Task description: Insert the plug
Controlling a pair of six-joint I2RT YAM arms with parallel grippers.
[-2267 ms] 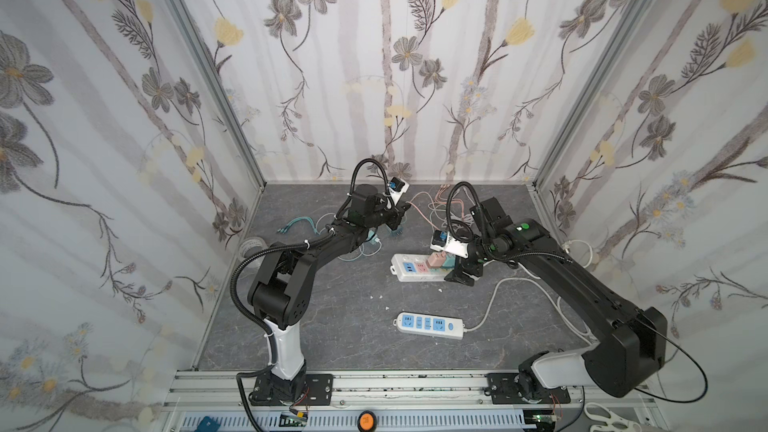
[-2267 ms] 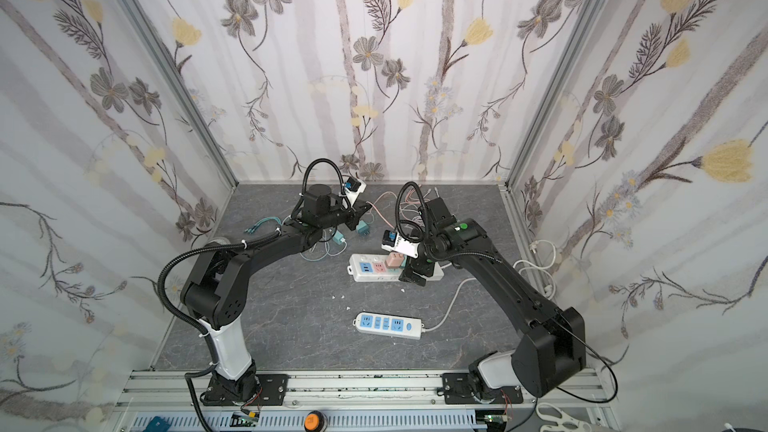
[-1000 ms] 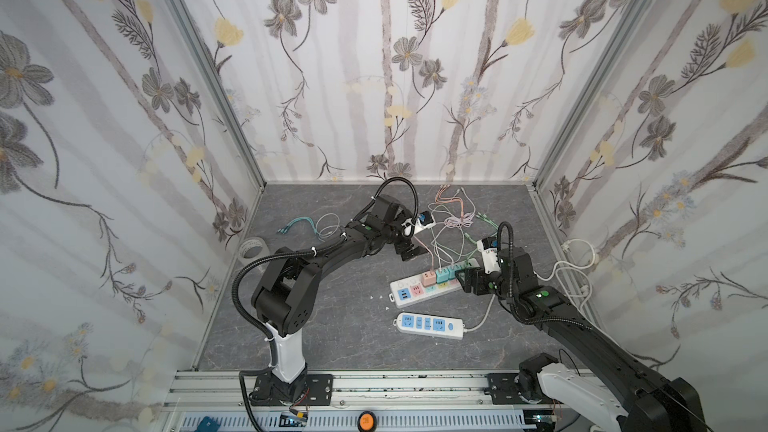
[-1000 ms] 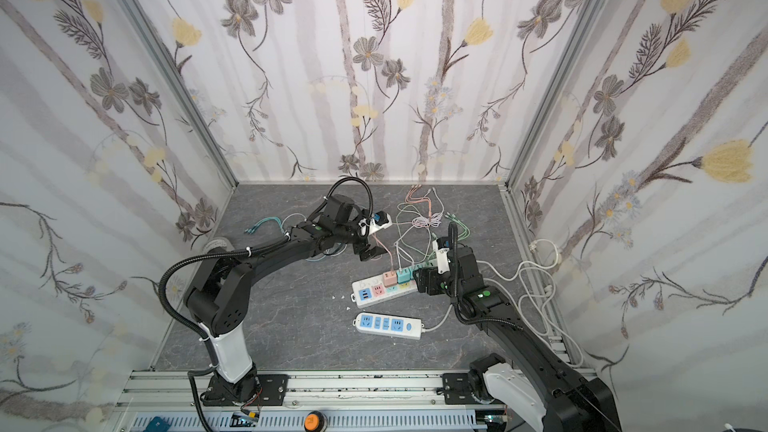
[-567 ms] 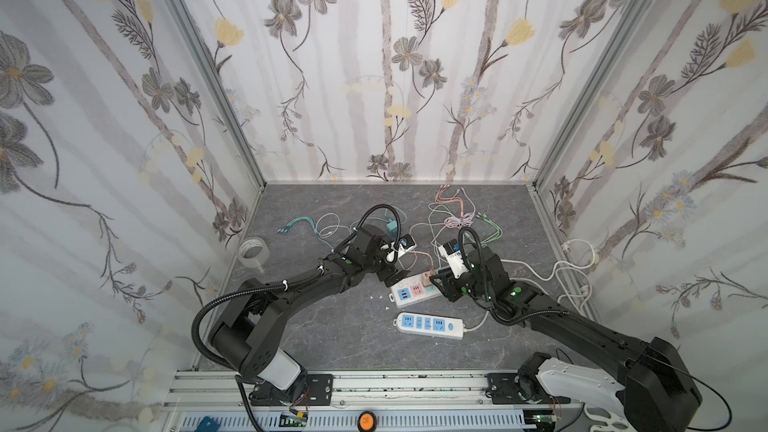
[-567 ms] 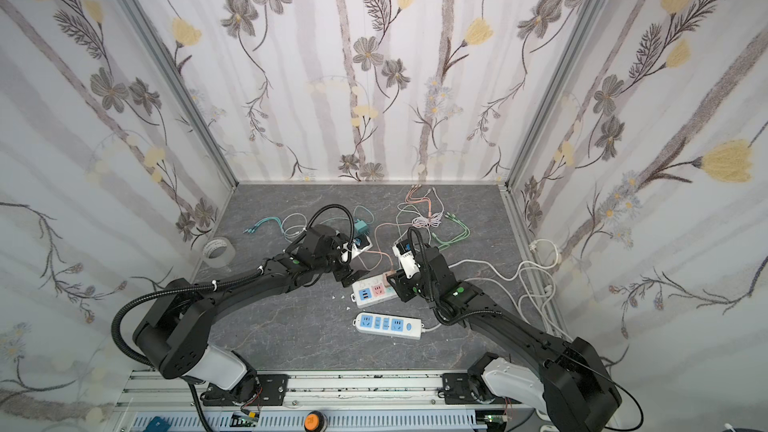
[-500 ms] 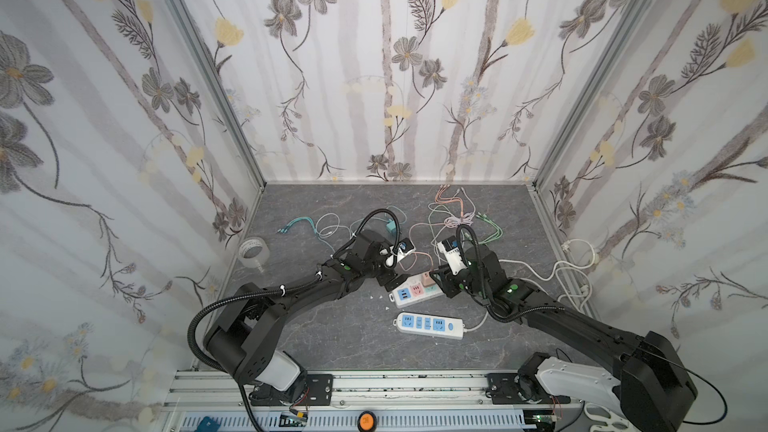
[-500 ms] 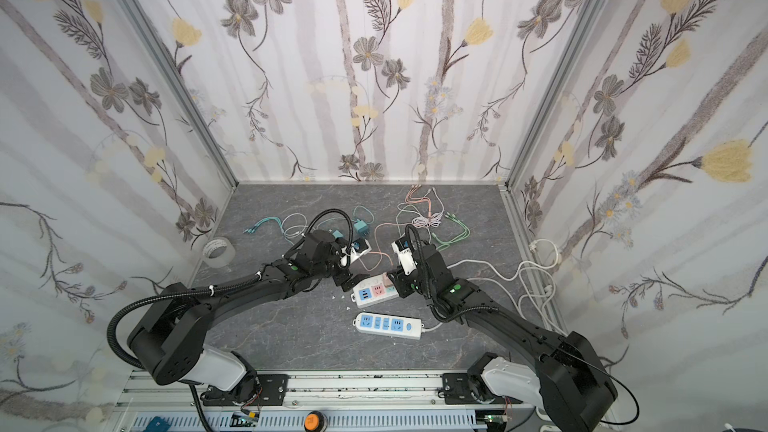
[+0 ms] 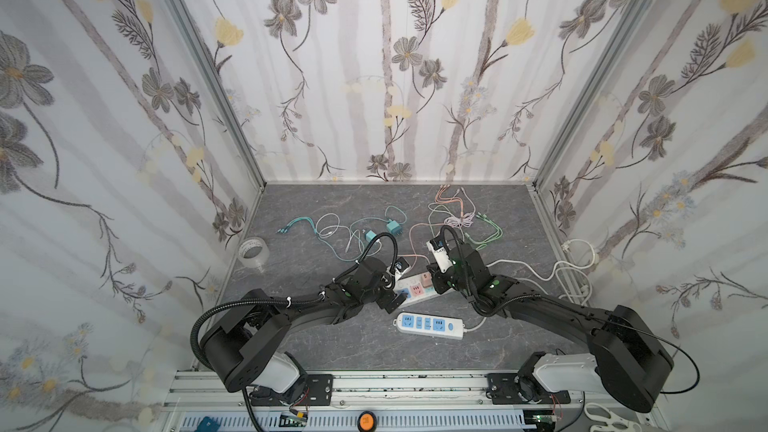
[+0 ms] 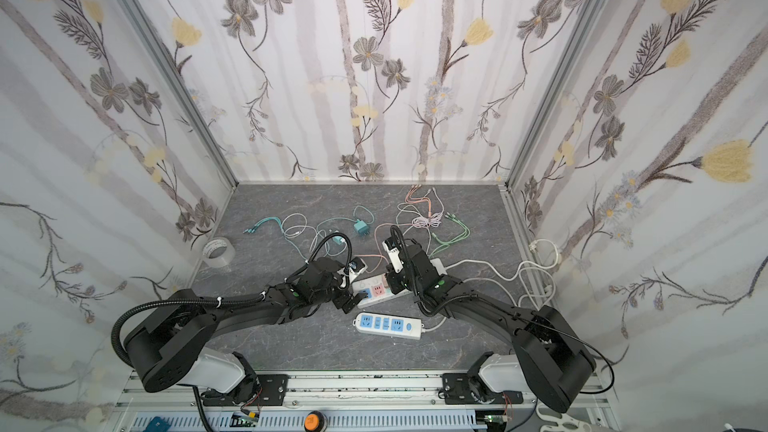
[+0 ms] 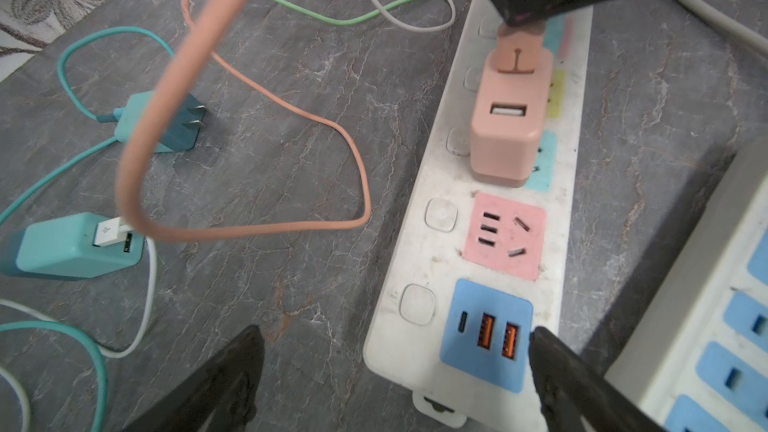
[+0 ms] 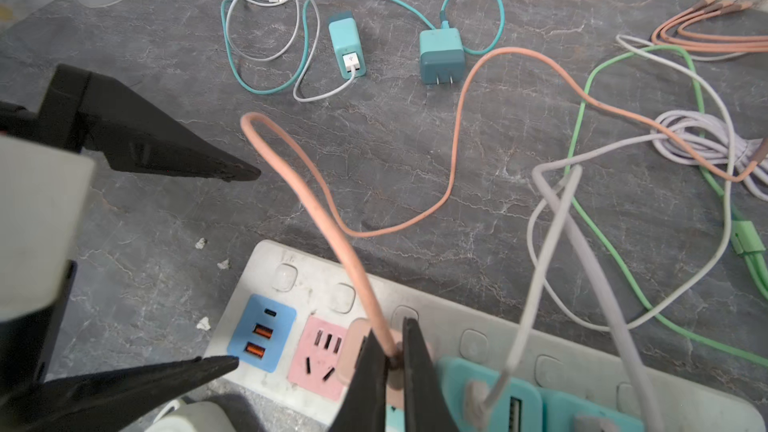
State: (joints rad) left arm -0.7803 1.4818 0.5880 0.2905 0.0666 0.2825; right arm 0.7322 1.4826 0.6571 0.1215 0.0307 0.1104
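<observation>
A white power strip (image 9: 411,289) (image 10: 376,289) (image 11: 419,243) (image 12: 498,326) lies mid-floor. A salmon adapter (image 11: 505,139) (image 12: 351,351) stands in one of its sockets. The salmon plug (image 11: 517,56) on its cable (image 12: 316,201) meets the adapter's top; its depth is hidden. My right gripper (image 12: 395,351) (image 9: 434,280) (image 10: 390,280) is shut on the plug's neck. My left gripper (image 11: 395,331) (image 9: 395,290) (image 10: 351,290) stands open across the strip's end by the blue USB panel (image 11: 486,334), one finger beside the strip, the other over bare floor.
A second strip with blue sockets (image 9: 428,324) (image 10: 386,324) lies just in front. Teal chargers (image 9: 392,226) (image 12: 441,56), loose teal, purple and green cables (image 9: 461,218) and a tape roll (image 9: 253,249) lie behind. Two teal adapters (image 12: 490,396) sit in the strip; its white cord (image 9: 540,272) trails right.
My right gripper moved from the strip's right end to the salmon adapter and shut on the plug. My left arm swung forward and down to the strip's near end, still open.
</observation>
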